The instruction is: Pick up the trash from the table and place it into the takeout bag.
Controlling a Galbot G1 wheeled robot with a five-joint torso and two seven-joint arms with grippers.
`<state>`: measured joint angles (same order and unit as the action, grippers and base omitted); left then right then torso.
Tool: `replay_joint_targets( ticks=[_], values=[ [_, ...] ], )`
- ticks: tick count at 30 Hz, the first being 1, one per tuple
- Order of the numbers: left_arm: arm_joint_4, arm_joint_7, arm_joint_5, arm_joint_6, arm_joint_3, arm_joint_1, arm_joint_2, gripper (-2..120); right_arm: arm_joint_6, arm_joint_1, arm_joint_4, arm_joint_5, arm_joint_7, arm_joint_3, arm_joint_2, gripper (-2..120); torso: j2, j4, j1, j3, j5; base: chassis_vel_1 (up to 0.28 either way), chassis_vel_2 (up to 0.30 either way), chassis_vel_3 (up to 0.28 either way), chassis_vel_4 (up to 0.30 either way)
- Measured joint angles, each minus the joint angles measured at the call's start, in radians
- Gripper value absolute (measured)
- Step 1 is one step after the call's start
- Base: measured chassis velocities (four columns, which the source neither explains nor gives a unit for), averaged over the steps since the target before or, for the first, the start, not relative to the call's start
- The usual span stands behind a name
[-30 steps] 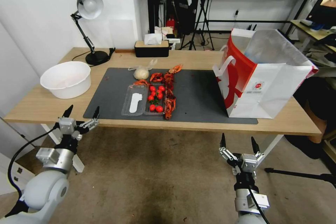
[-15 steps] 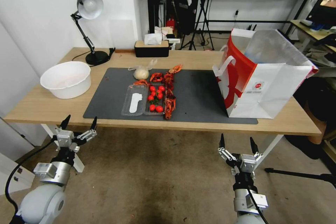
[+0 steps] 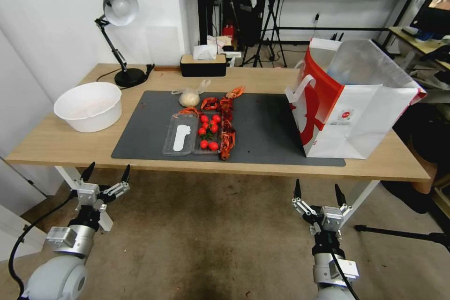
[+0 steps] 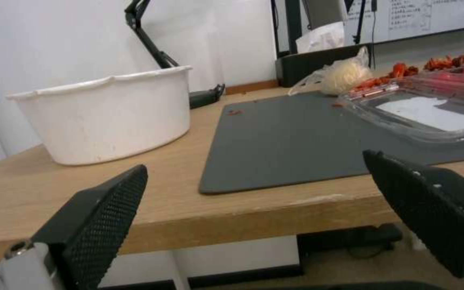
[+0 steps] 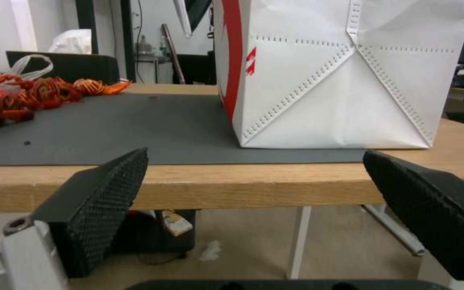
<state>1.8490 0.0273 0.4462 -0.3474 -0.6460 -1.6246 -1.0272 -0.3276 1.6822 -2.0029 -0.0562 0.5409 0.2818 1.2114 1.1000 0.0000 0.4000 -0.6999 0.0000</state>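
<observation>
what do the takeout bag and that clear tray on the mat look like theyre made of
Takeout bag: seemingly matte white paper with a red panel, sharply creased; the lining looks silvery, likely foil. Clear tray: thin, glossy, see-through plastic, going by its glinting rim.

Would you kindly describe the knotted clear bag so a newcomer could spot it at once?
Find the dark grey mat on the table. At its far edge, nearest the black tissue box, lies the knotted clear bag. Unlike the red scraps beside it, it holds a pale round lump.

Pale grey rounded arms, silver wrist blocks, black cables, black cross-hatched pointed jaws on white mounts.
</observation>
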Motion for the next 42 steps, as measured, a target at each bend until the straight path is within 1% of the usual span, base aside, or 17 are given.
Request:
replay_joint_targets(
  ticks=[8, 11, 17, 18, 20, 21, 25, 28, 29, 30, 33, 34, 35, 37, 38, 39, 42],
  values=[
    [-0.009, -0.003, 0.000, -0.003, 0.005, 0.015, 0.014, 100, -0.001, -0.001, 0.002, -0.001, 0.001, 0.000, 0.000, 100, 0.000, 0.0002, 0.000, 0.000, -0.0001, 0.000, 0.000, 0.000, 0.000],
    [0.001, -0.001, -0.026, 0.042, 0.021, 0.077, 0.063, 100, -0.001, -0.002, 0.002, -0.001, 0.001, 0.000, 0.001, 100, 0.000, 0.0000, 0.000, 0.000, 0.0000, 0.000, 0.000, 0.000, 0.000],
    [0.015, 0.004, -0.019, 0.108, 0.077, 0.171, 0.113, 100, -0.001, 0.001, -0.003, 0.001, 0.001, 0.001, 0.005, 100, 0.000, 0.0001, 0.000, 0.000, 0.0000, 0.000, 0.000, 0.000, 0.000],
    [0.018, 0.005, -0.014, 0.123, 0.097, 0.196, 0.122, 100, -0.001, 0.002, -0.006, 0.001, 0.001, 0.002, 0.006, 100, 0.000, 0.0000, 0.000, 0.000, 0.0000, 0.000, 0.000, 0.000, 0.000],
    [0.025, 0.008, 0.023, 0.193, 0.179, 0.306, 0.158, 100, -0.001, 0.005, -0.009, 0.003, 0.001, 0.006, 0.007, 100, 0.000, -0.0003, 0.000, 0.000, -0.0001, 0.000, 0.000, 0.000, 0.000],
    [0.025, 0.008, 0.023, 0.193, 0.179, 0.306, 0.158, 100, -0.001, 0.005, -0.009, 0.003, 0.001, 0.006, 0.007, 100, 0.000, -0.0003, 0.000, 0.000, -0.0001, 0.000, 0.000, 0.000, 0.000],
    [0.016, 0.006, 0.091, 0.252, 0.261, 0.413, 0.202, 100, 0.002, -0.001, -0.009, 0.005, 0.001, 0.005, 0.010, 100, 0.000, 0.0003, 0.000, 0.000, 0.0000, 0.000, 0.000, 0.000, 0.000],
    [0.001, 0.006, 0.123, 0.266, 0.295, 0.455, 0.217, 100, 0.003, -0.003, -0.008, 0.006, 0.001, 0.004, 0.012, 100, 0.000, 0.0000, 0.000, 0.000, -0.0001, 0.000, 0.000, 0.000, 0.000],
    [-0.019, 0.006, 0.151, 0.277, 0.334, 0.503, 0.231, 100, 0.005, -0.006, -0.006, 0.009, 0.001, 0.003, 0.015, 100, 0.000, 0.0001, 0.000, 0.000, -0.0001, 0.000, 0.000, 0.000, 0.000],
    [-0.019, 0.006, 0.151, 0.277, 0.334, 0.503, 0.231, 100, 0.005, -0.006, -0.006, 0.009, 0.001, 0.003, 0.015, 100, 0.000, 0.0001, 0.000, 0.000, -0.0001, 0.000, 0.000, 0.000, 0.000],
    [-0.066, 0.005, 0.186, 0.289, 0.402, 0.600, 0.245, 100, 0.006, -0.010, -0.002, 0.014, 0.001, 0.002, 0.019, 100, 0.000, 0.0002, 0.000, 0.000, 0.0000, 0.000, 0.000, 0.000, 0.000],
    [-0.066, 0.005, 0.186, 0.289, 0.402, 0.600, 0.245, 100, 0.006, -0.010, -0.002, 0.014, 0.001, 0.002, 0.019, 100, 0.000, 0.0002, 0.000, 0.000, 0.0000, 0.000, 0.000, 0.000, 0.000],
    [-0.090, 0.005, 0.200, 0.293, 0.431, 0.649, 0.247, 100, 0.007, -0.011, -0.001, 0.016, 0.001, 0.001, 0.020, 100, 0.000, 0.0001, 0.000, 0.000, -0.0004, 0.000, 0.000, 0.000, 0.000],
    [-0.128, 0.006, 0.229, 0.303, 0.486, 0.732, 0.247, 100, 0.008, -0.012, -0.001, 0.017, 0.000, 0.002, 0.020, 100, 0.000, -0.0001, 0.000, 0.000, 0.0004, 0.000, 0.000, 0.000, 0.000],
    [-0.146, 0.006, 0.245, 0.307, 0.514, 0.766, 0.244, 100, 0.009, -0.011, 0.000, 0.018, 0.000, 0.004, 0.020, 100, 0.000, -0.0002, 0.000, 0.000, -0.0001, 0.000, 0.000, 0.000, 0.000],
    [-0.146, 0.006, 0.245, 0.307, 0.514, 0.766, 0.244, 100, 0.009, -0.011, 0.000, 0.018, 0.000, 0.004, 0.020, 100, 0.000, -0.0002, 0.000, 0.000, -0.0001, 0.000, 0.000, 0.000, 0.000],
    [-0.196, 0.009, 0.300, 0.328, 0.595, 0.856, 0.226, 100, 0.010, -0.012, 0.001, 0.018, 0.001, 0.010, 0.020, 100, 0.000, 0.0001, 0.000, 0.000, 0.0001, 0.000, 0.000, 0.000, 0.000]
  ],
)
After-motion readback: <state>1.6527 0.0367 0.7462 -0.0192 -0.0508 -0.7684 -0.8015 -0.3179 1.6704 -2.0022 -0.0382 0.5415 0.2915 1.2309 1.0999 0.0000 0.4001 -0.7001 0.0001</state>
